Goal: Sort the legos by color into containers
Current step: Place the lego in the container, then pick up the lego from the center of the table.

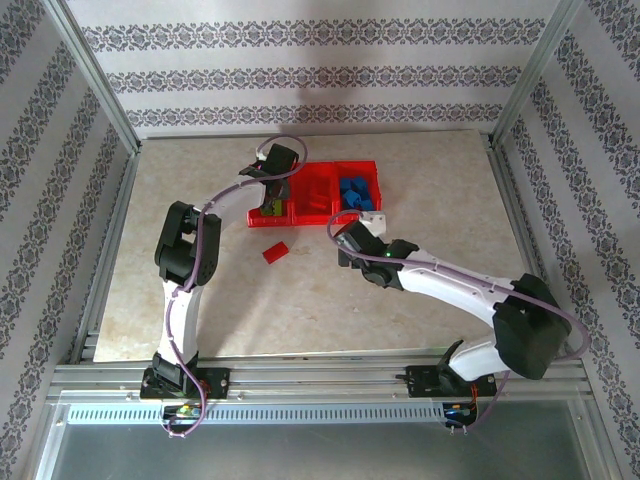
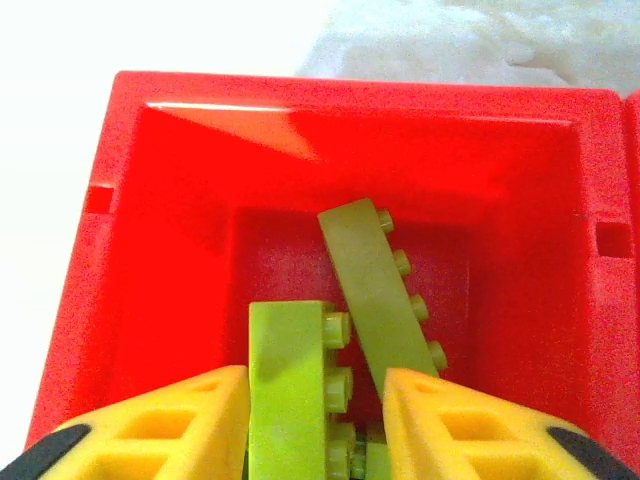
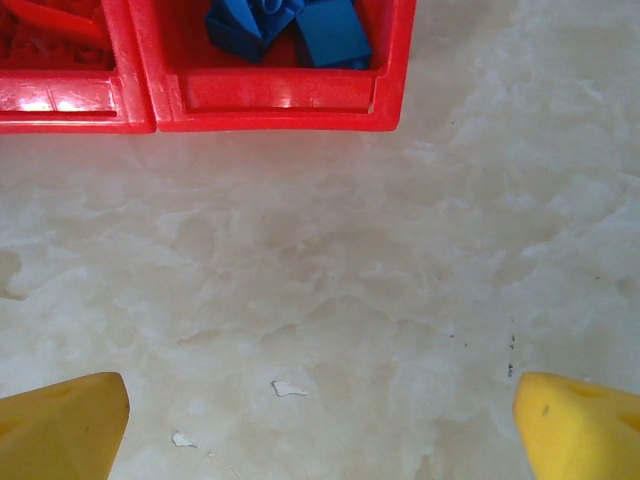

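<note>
The containers (image 1: 318, 172) are three joined red bins at the table's middle back. My left gripper (image 1: 272, 198) hangs inside the left bin (image 2: 160, 240). In the left wrist view a lime green lego (image 2: 288, 380) stands between the yellow fingers (image 2: 170, 420), against the left one, with a gap to the right one. My left gripper (image 2: 315, 385) is open. A second green lego (image 2: 375, 290) leans behind it. Blue legos (image 1: 355, 192) (image 3: 290, 25) fill the right bin (image 3: 280, 100). A red lego (image 1: 275, 251) lies on the table. My right gripper (image 1: 348, 243) (image 3: 320, 410) hovers open over bare table in front of the bins.
The middle bin (image 3: 60, 95) shows something red inside at the right wrist view's top left. Aluminium frame rails (image 1: 110, 200) edge the marble tabletop (image 1: 440, 200). Patterned walls stand behind and at both sides.
</note>
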### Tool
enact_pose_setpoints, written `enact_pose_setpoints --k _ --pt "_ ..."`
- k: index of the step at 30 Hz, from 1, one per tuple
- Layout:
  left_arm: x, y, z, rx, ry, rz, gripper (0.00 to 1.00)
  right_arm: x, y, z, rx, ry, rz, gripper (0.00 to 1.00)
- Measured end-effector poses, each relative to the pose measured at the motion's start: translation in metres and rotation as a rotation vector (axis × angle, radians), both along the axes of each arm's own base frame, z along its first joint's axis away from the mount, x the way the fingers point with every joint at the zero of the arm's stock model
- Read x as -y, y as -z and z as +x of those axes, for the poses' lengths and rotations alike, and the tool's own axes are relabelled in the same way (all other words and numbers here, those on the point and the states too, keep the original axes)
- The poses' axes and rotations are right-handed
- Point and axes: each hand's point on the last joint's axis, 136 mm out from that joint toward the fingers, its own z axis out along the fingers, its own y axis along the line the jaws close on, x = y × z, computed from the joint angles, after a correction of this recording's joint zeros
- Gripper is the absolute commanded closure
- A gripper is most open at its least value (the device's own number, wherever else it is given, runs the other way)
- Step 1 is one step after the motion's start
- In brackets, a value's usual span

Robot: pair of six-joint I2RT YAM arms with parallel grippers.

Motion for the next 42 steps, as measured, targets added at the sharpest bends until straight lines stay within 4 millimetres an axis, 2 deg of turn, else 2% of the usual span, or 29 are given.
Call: enact_pose_setpoints --k 7,10,13,17,21,24,27,34,37,42 --pt "-0.003 -0.006 -0.001 0.015 -0.023 0.000 0.53 -0.015 -0.004 0.003 -0.001 -0.026 0.020 0.02" --pt "-0.007 -0.014 -0.012 0.023 -0.029 -0.010 0.48 -0.021 -0.002 0.003 -0.008 -0.038 0.021 0.02" --pt "-0.012 -0.032 -0.026 0.053 -0.040 -0.037 0.41 -0.028 0.004 0.002 -0.025 -0.056 0.014 0.02" --pt "-0.021 -0.065 -0.048 0.128 -0.056 -0.084 0.25 -0.043 0.011 0.000 -0.044 -0.093 0.004 0.02" --pt "-0.034 -0.096 -0.075 0.212 -0.082 -0.124 0.00 -0.062 0.012 0.001 -0.050 -0.131 -0.003 0.02" --pt "-0.047 -0.114 -0.097 0.268 -0.102 -0.132 0.00 -0.076 0.014 0.004 -0.053 -0.155 -0.013 0.02" --pt "-0.062 -0.121 -0.121 0.309 -0.131 -0.132 0.00 -0.094 0.019 0.009 -0.059 -0.178 -0.022 0.02" --pt "-0.104 -0.112 -0.178 0.365 -0.225 -0.116 0.00 -0.145 0.030 0.026 -0.060 -0.235 -0.038 0.02" --pt "-0.117 -0.115 -0.195 0.400 -0.253 -0.114 0.00 -0.160 0.036 0.033 -0.062 -0.243 -0.041 0.02" --pt "-0.129 -0.123 -0.214 0.463 -0.268 -0.125 0.00 -0.182 0.046 0.046 -0.064 -0.247 -0.039 0.02"
